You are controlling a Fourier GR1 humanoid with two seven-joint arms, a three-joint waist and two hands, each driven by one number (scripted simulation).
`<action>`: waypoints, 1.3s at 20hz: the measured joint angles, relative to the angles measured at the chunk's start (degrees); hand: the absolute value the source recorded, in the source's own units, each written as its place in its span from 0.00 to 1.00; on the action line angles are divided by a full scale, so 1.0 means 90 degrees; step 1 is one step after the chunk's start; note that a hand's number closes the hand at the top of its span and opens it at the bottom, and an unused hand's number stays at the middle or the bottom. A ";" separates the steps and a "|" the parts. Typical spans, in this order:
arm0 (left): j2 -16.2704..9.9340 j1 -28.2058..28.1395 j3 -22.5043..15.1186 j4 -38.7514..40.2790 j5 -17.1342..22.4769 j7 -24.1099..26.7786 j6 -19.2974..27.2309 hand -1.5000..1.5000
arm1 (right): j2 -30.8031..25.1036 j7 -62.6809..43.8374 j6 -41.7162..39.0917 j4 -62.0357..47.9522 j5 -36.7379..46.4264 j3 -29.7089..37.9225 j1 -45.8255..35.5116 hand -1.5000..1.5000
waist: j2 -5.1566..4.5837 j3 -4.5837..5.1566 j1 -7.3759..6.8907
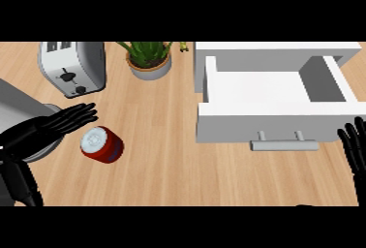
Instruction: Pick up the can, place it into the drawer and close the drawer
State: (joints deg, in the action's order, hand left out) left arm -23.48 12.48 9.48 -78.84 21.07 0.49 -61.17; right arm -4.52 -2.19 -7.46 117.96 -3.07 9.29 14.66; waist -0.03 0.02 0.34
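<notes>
A red can (102, 144) with a silver lid stands upright on the wooden counter at the left. My left hand (52, 127) hovers just left of it and slightly above, fingers straight and spread toward the can, holding nothing. The white drawer (271, 121) stands pulled open at the right, its inside bare, with a grey handle (283, 143) on its front. At the right edge, beside the drawer's front corner, my right hand (354, 145) rests open with its fingers up.
A silver toaster (73, 67) stands at the back left, and a potted green plant (149, 59) beside it. A grey rounded object (22, 121) lies under my left forearm at the left edge. Bare wood stretches between can and drawer.
</notes>
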 measured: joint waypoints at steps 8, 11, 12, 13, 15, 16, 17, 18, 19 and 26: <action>0.0186 0.0247 0.0119 0.0837 -0.1548 0.1017 0.0196 0.00 | 0.0061 0.0071 -0.0066 -0.0059 0.0042 0.0056 -0.0045 0.00 | -0.0010 0.0005 0.0024; 0.0122 0.0246 0.0070 0.1142 -0.2088 0.1567 0.0404 0.00 | 0.0027 0.0028 -0.0129 -0.0089 0.0001 0.0087 -0.0087 0.00 | -0.0013 0.0006 0.0029; 0.0111 0.0281 0.0026 0.1280 -0.2229 0.1709 0.0490 0.00 | 0.0007 0.0083 -0.0191 -0.0173 -0.0034 0.0101 -0.0103 0.00 | -0.0014 0.0007 0.0032; 0.0082 0.0284 -0.0037 0.1399 -0.2382 0.1882 0.0576 0.00 | 0.0001 0.0021 -0.0188 -0.0117 -0.0074 0.0127 -0.0111 0.00 | -0.0017 0.0006 0.0039; -0.0045 0.0328 -0.0112 0.1648 -0.2580 0.2176 0.0728 0.00 | 0.0048 0.0020 -0.0171 -0.0028 -0.0041 0.0099 -0.0051 0.00 | -0.0017 0.0009 0.0050; -0.0120 0.0352 -0.0154 0.1776 -0.2668 0.2348 0.0807 0.00 | 0.0052 0.0019 -0.0175 -0.0046 -0.0047 0.0097 -0.0077 0.00 | -0.0020 0.0010 0.0054; -0.0158 0.0399 -0.0215 0.1895 -0.2745 0.2462 0.0894 0.00 | 0.0047 0.0057 -0.0190 -0.0067 -0.0058 0.0119 -0.0079 0.00 | -0.0021 0.0010 0.0058; -0.0197 0.0426 -0.0278 0.2033 -0.2828 0.2610 0.0988 0.00 | 0.0076 0.0118 -0.0202 -0.0086 -0.0005 0.0075 -0.0031 0.00 | -0.0024 0.0011 0.0068; -0.0201 0.0467 -0.0352 0.2149 -0.2901 0.2726 0.1095 0.00 | 0.0110 0.0108 -0.0178 -0.0053 0.0029 0.0044 -0.0011 0.00 | -0.0025 0.0011 0.0073; -0.0330 0.0640 -0.0908 0.2929 -0.3342 0.3610 0.1767 0.00 | 0.0123 0.0170 -0.0173 -0.0191 0.0061 0.0063 -0.0134 0.00 | -0.0039 0.0014 0.0098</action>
State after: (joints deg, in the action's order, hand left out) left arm -26.44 18.24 1.31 -52.48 -9.01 32.99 -45.27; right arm -3.41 -0.66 -9.01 116.25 -2.52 9.86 13.45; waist -0.38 0.15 1.22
